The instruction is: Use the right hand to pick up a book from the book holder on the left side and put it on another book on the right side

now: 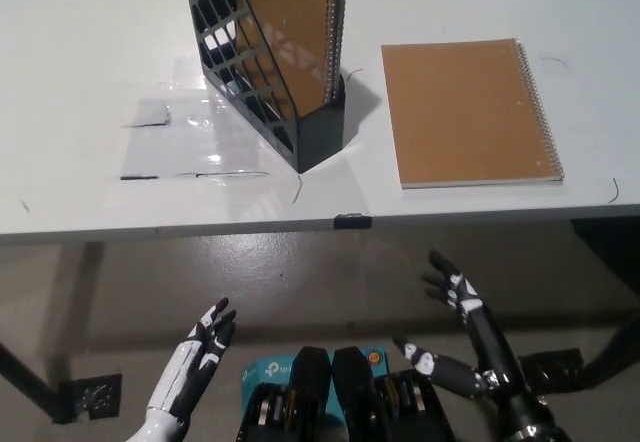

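A black lattice book holder [262,72] stands on the white table [90,52], left of centre. A brown spiral-bound book [292,24] stands upright inside it, its wire spine facing right. Another brown spiral-bound book [468,112] lies flat on the table to the right. My black right hand [462,334] is below the table's front edge at the lower right, open with its fingers spread and holding nothing. My white left hand [196,360] rests open at the lower left, also below the table edge.
A clear taped sheet [180,140] lies on the table left of the holder. A small black clip [351,221] sits on the table's front edge. Table legs [30,382] and grey floor show beneath.
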### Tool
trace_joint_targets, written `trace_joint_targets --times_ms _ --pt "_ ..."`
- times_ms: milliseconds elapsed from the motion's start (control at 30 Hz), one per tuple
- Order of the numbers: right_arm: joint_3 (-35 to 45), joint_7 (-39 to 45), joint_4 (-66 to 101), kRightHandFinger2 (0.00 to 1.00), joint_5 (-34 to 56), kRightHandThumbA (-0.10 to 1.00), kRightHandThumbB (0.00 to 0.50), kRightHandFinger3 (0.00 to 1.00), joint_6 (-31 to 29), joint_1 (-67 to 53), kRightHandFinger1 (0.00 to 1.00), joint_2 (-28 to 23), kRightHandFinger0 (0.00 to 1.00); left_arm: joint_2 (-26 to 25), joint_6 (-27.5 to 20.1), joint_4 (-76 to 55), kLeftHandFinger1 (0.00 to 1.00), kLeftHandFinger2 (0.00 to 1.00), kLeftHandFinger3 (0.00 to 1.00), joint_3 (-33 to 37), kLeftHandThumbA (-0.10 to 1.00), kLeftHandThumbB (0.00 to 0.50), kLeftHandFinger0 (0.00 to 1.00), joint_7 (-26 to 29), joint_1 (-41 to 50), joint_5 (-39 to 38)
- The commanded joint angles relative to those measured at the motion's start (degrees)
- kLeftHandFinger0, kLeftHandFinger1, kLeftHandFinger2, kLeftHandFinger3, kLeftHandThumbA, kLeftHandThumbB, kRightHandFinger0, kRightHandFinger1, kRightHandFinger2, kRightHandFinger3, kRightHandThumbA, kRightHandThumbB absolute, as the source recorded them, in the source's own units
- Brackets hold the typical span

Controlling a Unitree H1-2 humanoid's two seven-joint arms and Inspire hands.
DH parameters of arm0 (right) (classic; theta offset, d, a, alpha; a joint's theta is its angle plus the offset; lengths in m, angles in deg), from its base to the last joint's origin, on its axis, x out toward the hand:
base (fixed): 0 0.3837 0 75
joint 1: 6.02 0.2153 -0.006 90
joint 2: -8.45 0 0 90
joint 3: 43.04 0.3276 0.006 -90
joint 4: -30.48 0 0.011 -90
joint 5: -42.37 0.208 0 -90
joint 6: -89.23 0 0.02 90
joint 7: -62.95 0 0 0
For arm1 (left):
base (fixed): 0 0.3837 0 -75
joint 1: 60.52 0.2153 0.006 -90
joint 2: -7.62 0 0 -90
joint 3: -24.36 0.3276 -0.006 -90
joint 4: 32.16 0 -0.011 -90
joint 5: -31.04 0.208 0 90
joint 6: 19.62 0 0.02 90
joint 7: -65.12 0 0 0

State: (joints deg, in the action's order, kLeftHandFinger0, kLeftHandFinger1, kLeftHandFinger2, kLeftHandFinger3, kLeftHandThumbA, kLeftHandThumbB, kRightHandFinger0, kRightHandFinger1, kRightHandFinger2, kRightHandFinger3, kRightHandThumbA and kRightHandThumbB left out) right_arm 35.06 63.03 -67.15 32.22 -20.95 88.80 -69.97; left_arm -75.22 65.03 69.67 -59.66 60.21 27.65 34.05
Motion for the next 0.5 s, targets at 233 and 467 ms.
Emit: trace_joint_targets --times_ms 233,467 --pt "0.80 3.25 16.50 1.00 1.98 0.75 0.192 1.00 9.52 16.25 0.90 2.10 0.82 -0.29 -3.70 0.96 1.00 1.00 1.00 0.32 0.93 0.155 0.99 -0.13 0.77 1.28" --pt "3.55 1.75 3.08 1.00 2.39 0.86 0.248 1.00 12.56 30.85 0.95 3.43 0.89 0.02 -4.60 1.05 1.00 1.00 1.00 -0.03 0.90 0.144 1.00 -0.73 0.88 0.09"
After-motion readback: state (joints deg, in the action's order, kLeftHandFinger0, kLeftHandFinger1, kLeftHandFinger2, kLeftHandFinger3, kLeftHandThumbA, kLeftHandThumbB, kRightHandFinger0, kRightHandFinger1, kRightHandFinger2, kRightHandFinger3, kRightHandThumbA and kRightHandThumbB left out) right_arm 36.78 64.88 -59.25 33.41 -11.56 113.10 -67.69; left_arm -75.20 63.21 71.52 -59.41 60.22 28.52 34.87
